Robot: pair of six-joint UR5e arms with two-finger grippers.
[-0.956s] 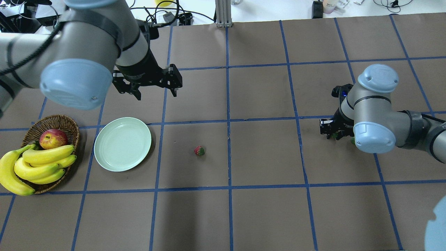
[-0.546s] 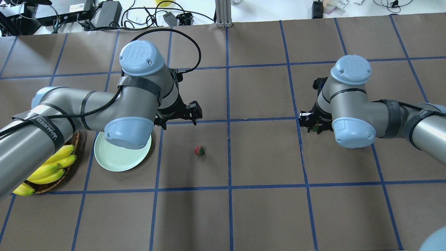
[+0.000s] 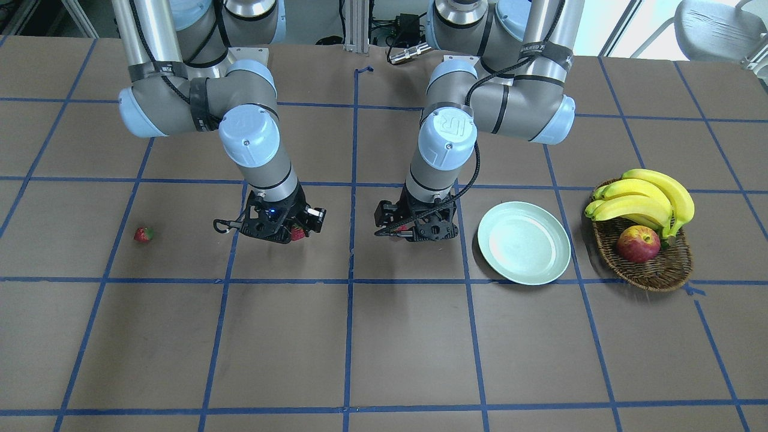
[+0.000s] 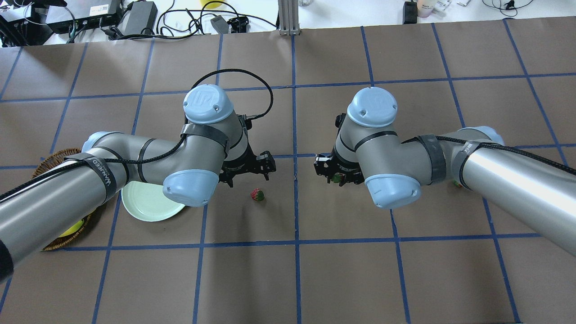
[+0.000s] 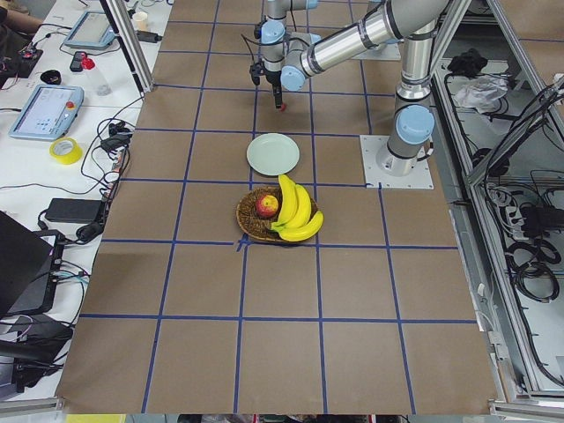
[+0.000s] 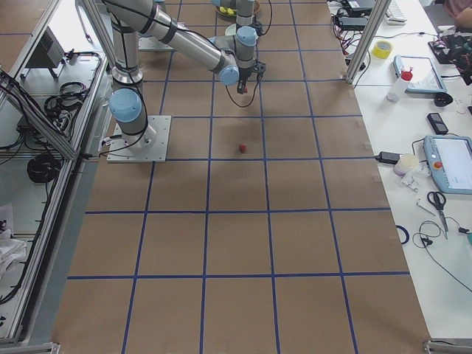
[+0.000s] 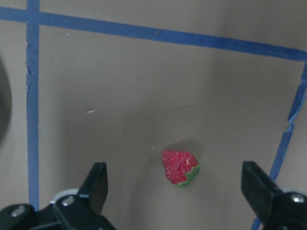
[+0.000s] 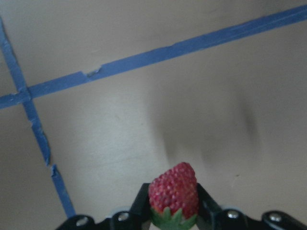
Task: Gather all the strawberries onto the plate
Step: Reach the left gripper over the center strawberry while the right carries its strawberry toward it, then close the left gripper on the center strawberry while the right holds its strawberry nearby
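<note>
My left gripper (image 4: 246, 167) is open and hangs just above the table by a strawberry (image 4: 257, 195). In the left wrist view this strawberry (image 7: 179, 166) lies on the paper between the spread fingers (image 7: 98, 184), touching neither. My right gripper (image 4: 335, 173) is shut on a second strawberry (image 8: 173, 191), held above the table near the middle; it also shows in the front view (image 3: 296, 233). A third strawberry (image 3: 143, 234) lies on the table far on my right side. The pale green plate (image 3: 523, 242) is empty, left of my left gripper (image 3: 414, 228).
A wicker basket (image 3: 654, 270) with bananas (image 3: 645, 195) and an apple (image 3: 638, 243) stands beyond the plate at the table's left end. My left forearm covers part of the plate (image 4: 148, 204) in the overhead view.
Both arms swung in toward the table's middle. The left gripper came down beside the middle strawberry. The right gripper carried its strawberry leftward.
</note>
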